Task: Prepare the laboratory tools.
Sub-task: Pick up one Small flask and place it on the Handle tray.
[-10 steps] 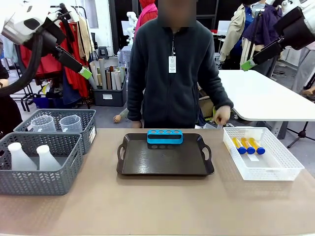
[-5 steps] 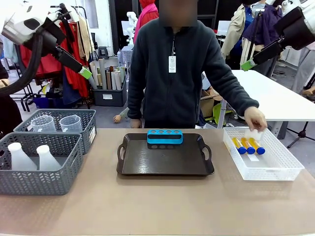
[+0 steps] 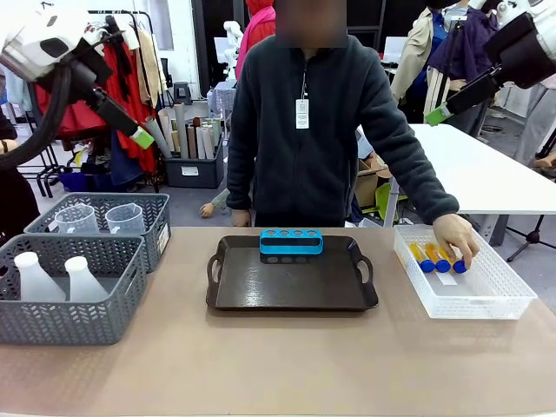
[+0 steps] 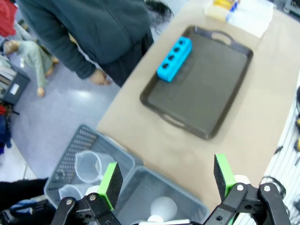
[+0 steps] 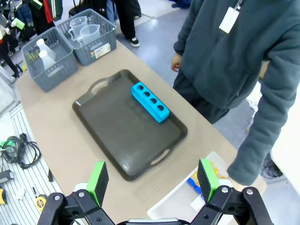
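Front view: hand point(image 3: 458, 236) at tubes point(image 3: 420, 254) (white basket point(image 3: 473, 306));

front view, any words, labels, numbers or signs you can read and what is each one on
No text here is sharp enough to quote.
neck badge: too small to read
sticker on the far grey basket: print blurred
label in the white basket: too small to read
jugs: scale marks too faint to read
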Controlling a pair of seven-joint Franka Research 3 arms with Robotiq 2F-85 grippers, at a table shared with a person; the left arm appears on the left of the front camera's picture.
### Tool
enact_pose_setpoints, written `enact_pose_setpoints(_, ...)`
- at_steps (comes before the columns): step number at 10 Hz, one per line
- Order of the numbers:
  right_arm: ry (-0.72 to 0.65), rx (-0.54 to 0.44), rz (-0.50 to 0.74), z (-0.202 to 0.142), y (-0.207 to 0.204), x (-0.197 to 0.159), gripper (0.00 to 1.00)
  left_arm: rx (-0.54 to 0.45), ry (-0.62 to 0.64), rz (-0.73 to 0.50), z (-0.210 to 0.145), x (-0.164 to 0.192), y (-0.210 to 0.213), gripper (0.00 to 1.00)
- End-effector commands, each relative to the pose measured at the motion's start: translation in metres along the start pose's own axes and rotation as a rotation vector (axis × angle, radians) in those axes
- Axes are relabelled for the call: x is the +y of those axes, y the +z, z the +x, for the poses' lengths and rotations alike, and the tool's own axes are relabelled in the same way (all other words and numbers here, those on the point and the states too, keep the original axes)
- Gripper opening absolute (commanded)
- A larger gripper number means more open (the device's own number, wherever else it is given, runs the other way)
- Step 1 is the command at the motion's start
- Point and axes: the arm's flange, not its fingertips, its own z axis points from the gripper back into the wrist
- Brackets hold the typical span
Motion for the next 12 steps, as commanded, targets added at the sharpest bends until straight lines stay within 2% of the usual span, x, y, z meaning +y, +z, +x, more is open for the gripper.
enact_pose_setpoints(1, 0.000, -0.012, 0.015, 0.000, 0.001, 0.000, 1.00, 0.114, 0.080, 0.022, -0.008, -0.001, 0.014, 1.00)
enact_pose_setpoints(6, 0.000, -0.012, 0.015, 0.000, 0.001, 0.000, 1.00, 0.379, 0.373, 0.162, -0.073, 0.020, 0.030, 1.00)
enact_pose_setpoints(8, 0.000, -0.012, 0.015, 0.000, 0.001, 0.000, 1.00, 0.419, 0.451, 0.217, -0.106, 0.032, 0.029, 1.00)
enact_pose_setpoints(10, 0.000, -0.012, 0.015, 0.000, 0.001, 0.000, 1.00, 0.419, 0.458, 0.239, -0.136, 0.050, 0.026, 1.00)
enact_pose_setpoints(12, 0.000, -0.012, 0.015, 0.000, 0.001, 0.000, 1.00, 0.399, 0.481, 0.251, -0.147, 0.057, 0.018, 1.00)
